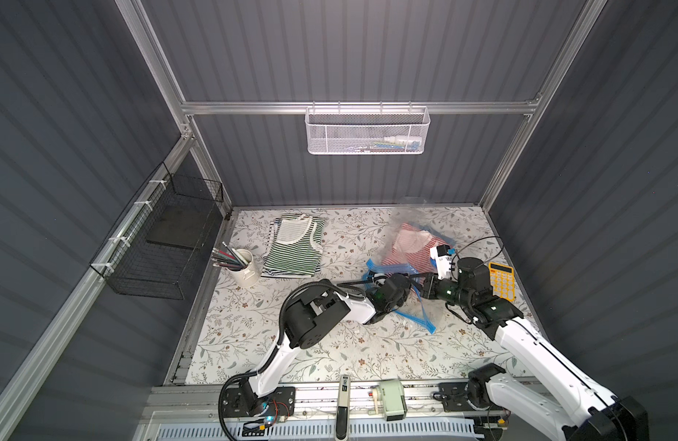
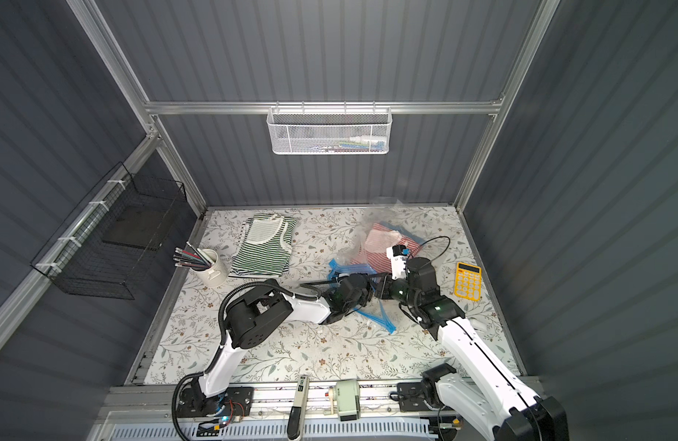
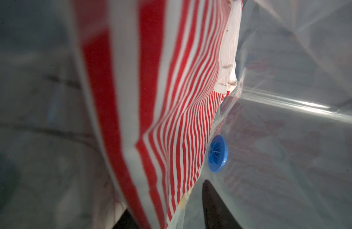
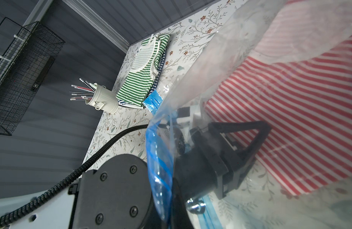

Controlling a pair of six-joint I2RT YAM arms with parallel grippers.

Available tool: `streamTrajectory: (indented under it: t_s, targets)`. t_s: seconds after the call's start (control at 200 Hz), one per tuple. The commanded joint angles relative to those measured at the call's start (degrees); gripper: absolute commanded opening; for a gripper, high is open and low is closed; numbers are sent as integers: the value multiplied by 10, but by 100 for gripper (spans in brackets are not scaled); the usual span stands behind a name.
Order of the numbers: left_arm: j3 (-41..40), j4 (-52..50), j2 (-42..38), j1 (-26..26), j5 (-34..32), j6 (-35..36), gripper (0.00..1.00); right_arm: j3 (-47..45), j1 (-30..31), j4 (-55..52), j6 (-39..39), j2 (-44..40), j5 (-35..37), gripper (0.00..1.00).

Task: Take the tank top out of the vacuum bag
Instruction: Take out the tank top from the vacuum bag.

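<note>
Left gripper inside hazy vacuum bag

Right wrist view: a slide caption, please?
Left gripper inside the bag, next to the red-striped top.

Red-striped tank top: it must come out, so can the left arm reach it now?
Probably yes: the left gripper is inside the open vacuum bag, with the tank top right at its fingers.

We observe the red-and-white striped tank top, blurred where nearest the lens, lying inside the clear, creased vacuum bag, with its white edge trim visible, the round blue valve cap just beside the fabric edge, and one dark gripper finger near that cap.
</note>
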Motion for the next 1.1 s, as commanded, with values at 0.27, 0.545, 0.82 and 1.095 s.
streamTrajectory:
  t_s: [0.27,0.545,0.82,1.095]
  targets:
    - [-7,9,-15,7,-11,23,45,-10,4,3,6,-9,-6,0]
    - [2,27,-13,11,3,17,45,-11,4,7,9,-6,-10,0]
    - [11,18,-26,12,0,37,45,-14,4,10,12,-6,-10,0]
    - [15,15,-37,12,3,36,45,-15,4,12,12,-7,-8,0]
